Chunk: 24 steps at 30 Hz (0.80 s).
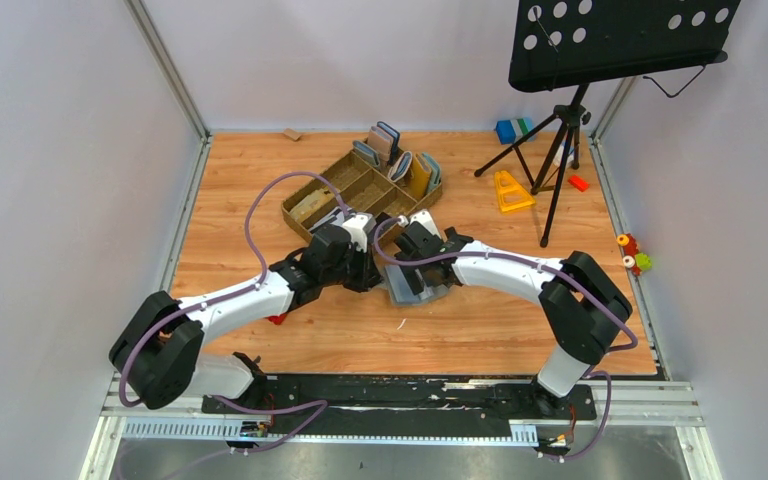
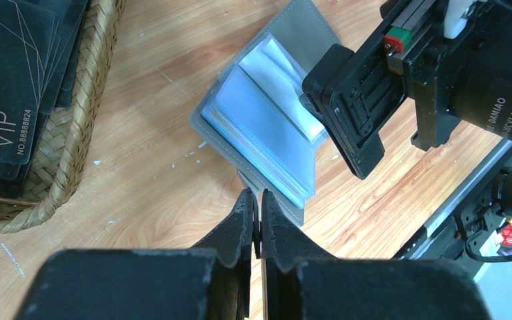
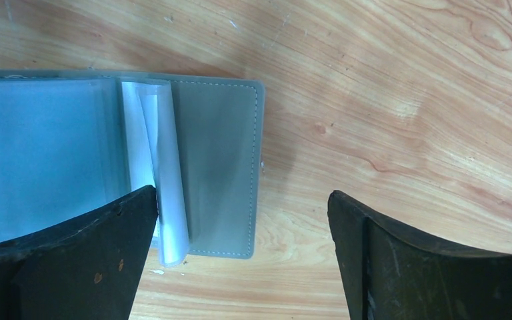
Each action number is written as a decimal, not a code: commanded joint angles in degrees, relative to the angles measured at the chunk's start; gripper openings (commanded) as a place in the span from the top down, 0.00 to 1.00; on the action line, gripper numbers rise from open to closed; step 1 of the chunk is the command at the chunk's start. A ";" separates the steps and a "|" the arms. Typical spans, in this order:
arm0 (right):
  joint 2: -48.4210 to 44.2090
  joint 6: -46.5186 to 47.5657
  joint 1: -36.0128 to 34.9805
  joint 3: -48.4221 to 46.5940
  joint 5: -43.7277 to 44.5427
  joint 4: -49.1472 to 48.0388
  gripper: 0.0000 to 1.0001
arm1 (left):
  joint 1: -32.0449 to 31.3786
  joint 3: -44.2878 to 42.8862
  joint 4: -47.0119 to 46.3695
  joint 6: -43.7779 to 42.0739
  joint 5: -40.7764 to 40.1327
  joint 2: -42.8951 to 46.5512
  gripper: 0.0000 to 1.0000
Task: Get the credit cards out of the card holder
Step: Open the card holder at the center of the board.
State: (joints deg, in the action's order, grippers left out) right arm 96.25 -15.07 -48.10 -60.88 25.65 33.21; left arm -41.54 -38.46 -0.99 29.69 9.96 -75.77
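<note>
The card holder lies open on the wooden table, grey cover down, with clear blue-grey sleeves fanned up; it also shows in the left wrist view and the right wrist view. My left gripper is shut at the holder's near corner, with the holder's edge between the fingers; in the top view the gripper is just left of the holder. My right gripper is open right above the holder's right half, one finger over the sleeves. It sits over the holder in the top view.
A woven basket with black VIP cards lies left of the holder. The brown compartment tray with upright wallets stands behind. A music stand, a yellow piece and small toys are at the right.
</note>
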 commanded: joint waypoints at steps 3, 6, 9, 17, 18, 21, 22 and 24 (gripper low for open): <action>-2.08 0.73 0.00 0.63 3.69 0.92 0.04 | -0.03 -1.71 -0.24 -0.60 -0.76 2.30 0.96; -1.72 1.14 0.02 0.59 5.08 1.49 0.05 | -0.06 -1.71 -0.24 -0.56 -0.69 2.39 0.96; -1.75 1.42 0.28 1.12 3.15 0.78 0.06 | -0.03 -1.71 -0.32 -0.53 -0.64 2.26 0.96; -6.45 1.54 6.13 6.13 -17.07 -6.99 0.13 | -0.04 -1.15 -0.76 -0.52 -0.46 1.59 0.96; -7.70 1.43 7.15 7.38 -20.83 -8.62 0.14 | -0.03 -1.03 -0.75 -0.54 -0.58 1.60 0.96; -10.70 0.20 11.12 10.74 -31.34 -13.05 0.17 | -0.06 -0.68 -1.06 -0.44 -0.49 1.50 0.96; -11.14 -0.17 12.56 11.57 -33.90 -14.47 0.18 | -0.06 -0.54 -1.22 -0.35 -0.35 1.54 0.96; -11.42 -0.62 14.96 13.05 -37.60 -15.74 0.21 | -0.03 -0.41 -1.48 -0.20 -0.15 1.42 0.96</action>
State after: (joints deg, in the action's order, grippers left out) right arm 87.22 -14.50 -36.77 -50.02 1.72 24.99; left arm -41.54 -38.44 -0.99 29.69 9.91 -75.26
